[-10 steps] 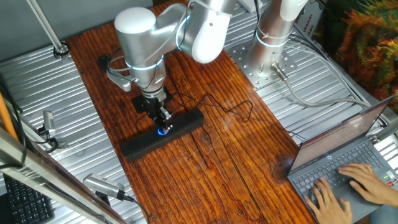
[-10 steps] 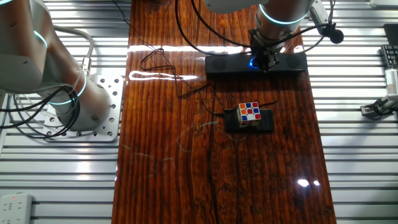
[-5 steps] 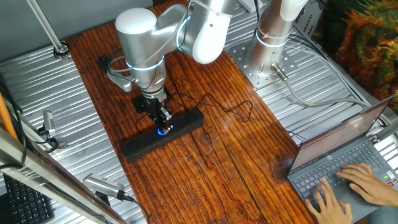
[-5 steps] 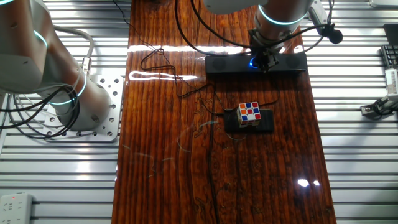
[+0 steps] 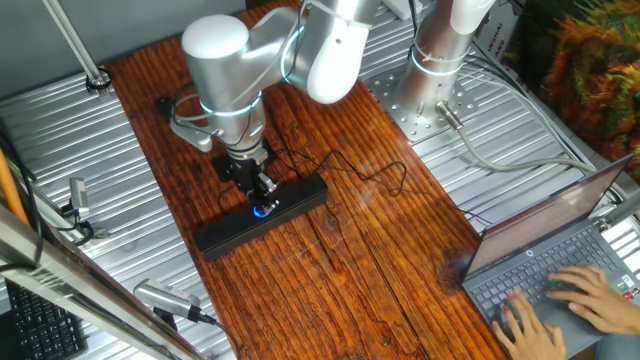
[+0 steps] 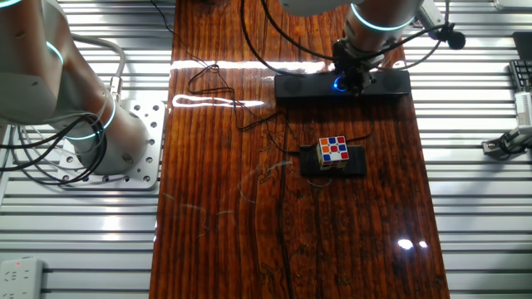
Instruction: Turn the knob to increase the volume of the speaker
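Observation:
A long black speaker point(image 5: 225, 230) point(image 6: 303, 86) lies across the wooden table. Midway along it sits the knob point(image 5: 261, 209) point(image 6: 338, 83), showing as a blue glow under the fingers. My gripper point(image 5: 262, 193) point(image 6: 347, 80) points straight down onto the knob, its fingers closed in around it. The fingers hide most of the knob, so only part of the blue ring shows. A thin black cable point(image 5: 375, 176) runs from the speaker across the table.
A multicoloured cube point(image 6: 334, 150) rests on a small black pad point(image 6: 356, 164) in front of the speaker. A second arm's base point(image 6: 91, 124) stands on the metal plate beside the table. A laptop point(image 5: 560, 250) with typing hands sits at the table's corner.
The arm's upper body and wrist have shifted slightly, turning about the knob. The gripper stays on the knob and the speaker has not moved.

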